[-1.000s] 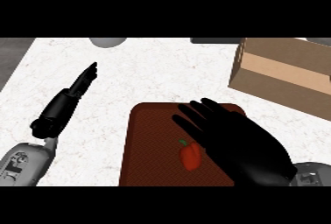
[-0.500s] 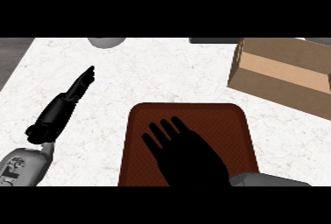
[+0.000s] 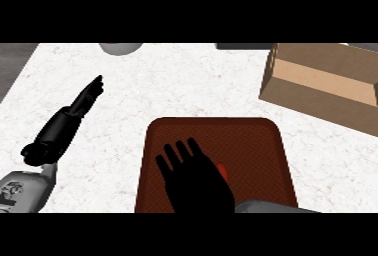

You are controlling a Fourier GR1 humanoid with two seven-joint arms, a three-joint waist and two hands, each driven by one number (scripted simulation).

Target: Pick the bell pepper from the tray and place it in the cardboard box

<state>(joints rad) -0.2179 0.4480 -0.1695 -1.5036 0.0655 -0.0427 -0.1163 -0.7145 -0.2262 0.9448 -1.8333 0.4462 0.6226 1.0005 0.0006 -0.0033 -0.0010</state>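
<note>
Nearest the view's lower edge, the right hand lies over the near half of the tray, its black palm spread flat and its fingers straight and slightly fanned, pointing away toward the far side of the bench. The fingers are apart and curl round nothing. Just at the hand's right edge a thin sliver of red shows: this is the bell pepper, lying on the tray and almost wholly hidden under the palm (only that narrow strip can be seen, so its shape and how it lies cannot be told). Whether the palm touches the pepper cannot be told either. A bit of grey forearm shows at the bottom, right of the wrist.

The tray itself is a dark reddish-brown rectangle with rounded corners, lying flat on the white speckled bench; its far half is bare.

To the left, well apart from the tray, the left hand rests above the bench with its fingers straight and held together, pointing away and slightly to the right, its grey forearm entering at the lower left corner. It holds nothing.

Farther off, at the right, the cardboard box stands on the bench beyond the tray's far right corner, apart from it. At the far edge a grey rounded object is partly cut off.
</note>
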